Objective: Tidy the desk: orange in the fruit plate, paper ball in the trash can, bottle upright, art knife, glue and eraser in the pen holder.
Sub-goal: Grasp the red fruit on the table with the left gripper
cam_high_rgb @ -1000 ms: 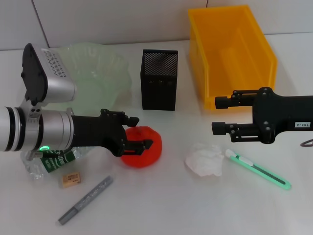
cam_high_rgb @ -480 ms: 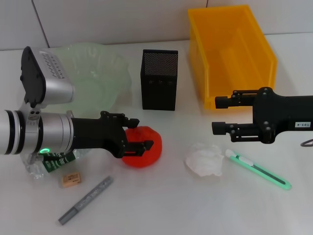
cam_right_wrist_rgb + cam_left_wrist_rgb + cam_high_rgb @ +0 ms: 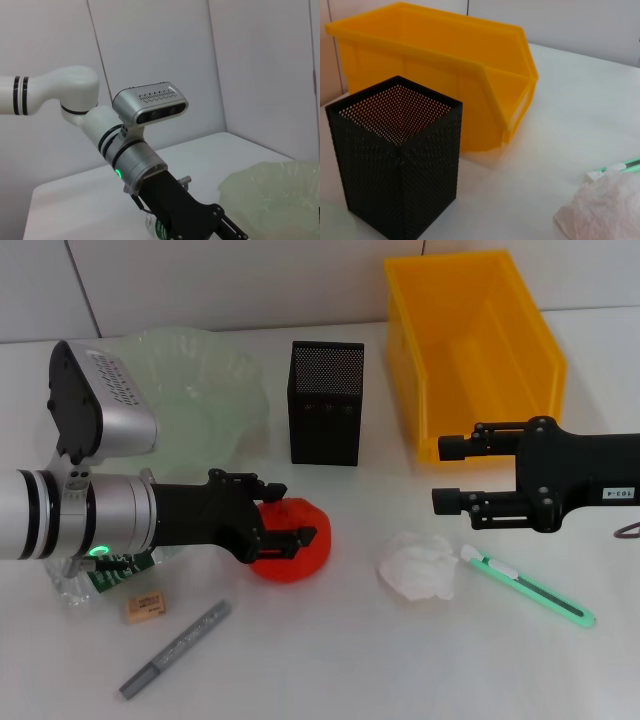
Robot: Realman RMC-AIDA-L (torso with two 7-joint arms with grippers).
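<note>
Orange step, grasp stage: your left gripper (image 3: pixel 290 521) sits level with the orange (image 3: pixel 292 540), its fingers spread to either side of the fruit but not visibly pressing it; you must next close, lift and carry it to the green fruit plate (image 3: pixel 215 390) just behind. Your right gripper (image 3: pixel 448 474) hangs idle and part-open, holding nothing, between the yellow trash can (image 3: pixel 470 350) and the paper ball (image 3: pixel 418 566). The arm hides most of the fallen bottle (image 3: pixel 105 575), and actual finger contact cannot be made out.
</note>
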